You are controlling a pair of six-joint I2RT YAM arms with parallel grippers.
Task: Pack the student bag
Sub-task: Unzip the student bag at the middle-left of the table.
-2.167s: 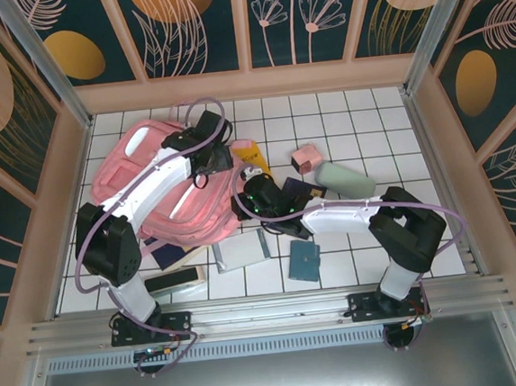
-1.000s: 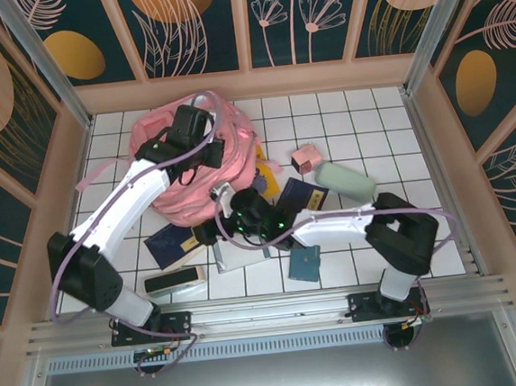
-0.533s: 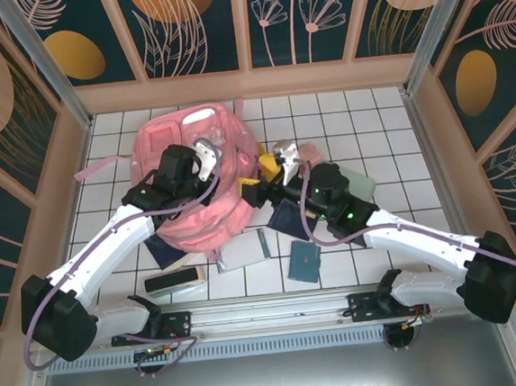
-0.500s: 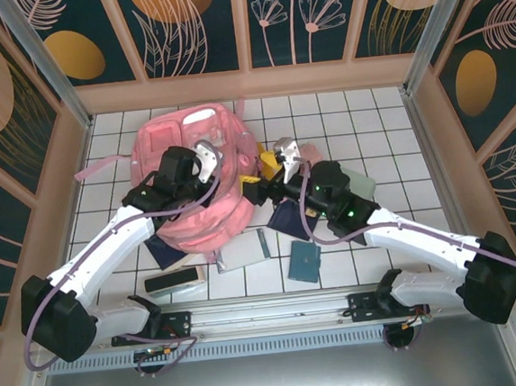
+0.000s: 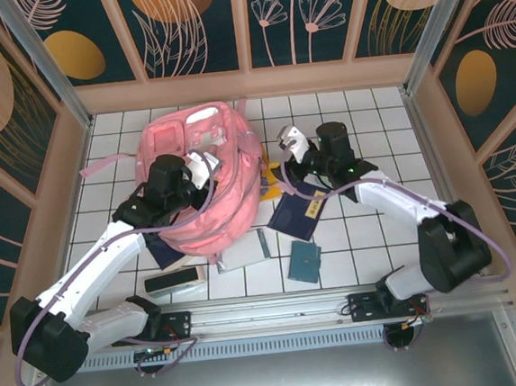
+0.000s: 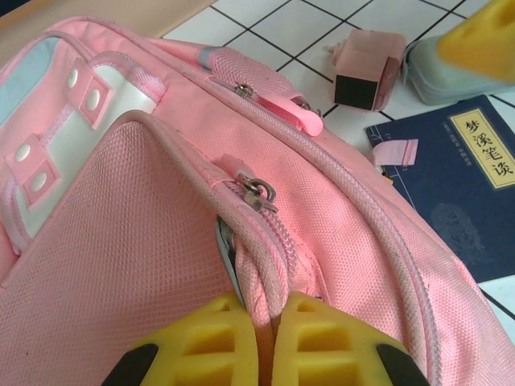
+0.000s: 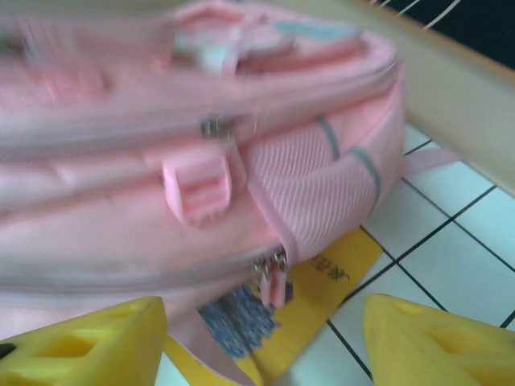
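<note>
The student bag [image 5: 213,192], a big pink fabric backpack, lies at the back left of the tiled table. My left gripper [image 5: 203,164] sits on top of it. In the left wrist view this gripper [image 6: 270,312] is shut on a raised fold of the bag [image 6: 121,265] along a zip seam. My right gripper [image 5: 287,145] hangs open just right of the bag. In the right wrist view its yellow fingers [image 7: 438,342] stand wide apart around the gripper's middle [image 7: 265,342]. They face the bag's side [image 7: 161,217], with a pair of zip pulls [image 7: 272,277] just ahead, untouched.
A yellow book [image 5: 270,176] pokes out from under the bag's right edge. A navy book [image 5: 298,212], a grey notebook [image 5: 242,248], a teal notebook [image 5: 305,261] and a black-and-wood box [image 5: 172,280] lie nearer the front. A small pink box [image 6: 366,68] and a pale green case [image 6: 451,76] sit beyond.
My left gripper has closed on the bag. My right arm has swung back and right, away from the bag's front, its gripper open.
</note>
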